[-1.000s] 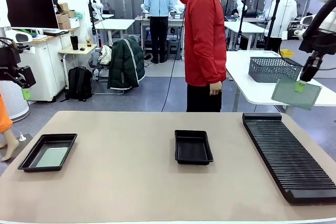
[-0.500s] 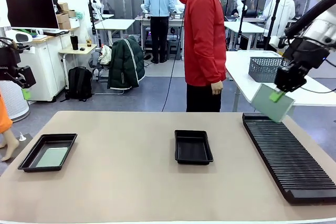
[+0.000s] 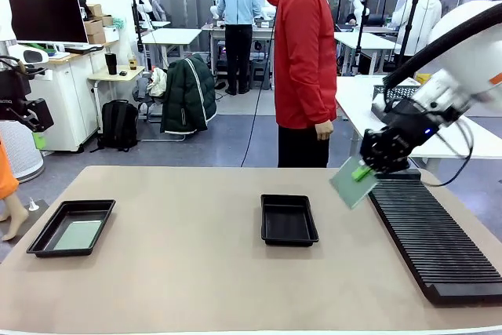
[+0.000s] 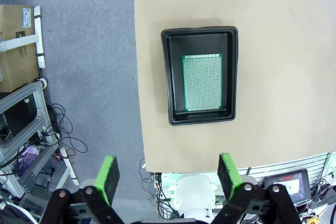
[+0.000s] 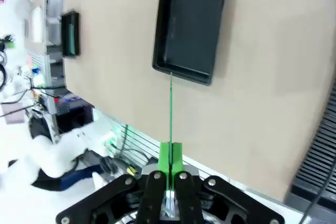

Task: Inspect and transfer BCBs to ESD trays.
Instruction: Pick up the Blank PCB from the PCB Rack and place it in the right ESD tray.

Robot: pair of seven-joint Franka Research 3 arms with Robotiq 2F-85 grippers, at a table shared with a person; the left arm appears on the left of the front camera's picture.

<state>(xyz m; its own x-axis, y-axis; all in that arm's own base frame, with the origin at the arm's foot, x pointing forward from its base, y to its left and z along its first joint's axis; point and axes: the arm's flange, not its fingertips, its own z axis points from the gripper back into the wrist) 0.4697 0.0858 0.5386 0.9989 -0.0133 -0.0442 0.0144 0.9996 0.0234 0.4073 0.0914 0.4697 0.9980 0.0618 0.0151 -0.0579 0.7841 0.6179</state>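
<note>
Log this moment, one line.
right gripper: shut on BCB, aloft by rack | centre tray: empty | left gripper: open, empty | left tray: second BCB inside

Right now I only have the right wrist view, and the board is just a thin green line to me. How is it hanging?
Observer: In the front view, the right gripper pinches the BCB by one edge. It hangs tilted in the air, between the rack and the middle tray.
Operator: Is the tray at the far end taken?
Observer: Yes. The left wrist view shows a second board lying flat in the left tray.
Operator: Where is the other arm?
Observer: The left gripper hangs open, high above that tray.
</note>
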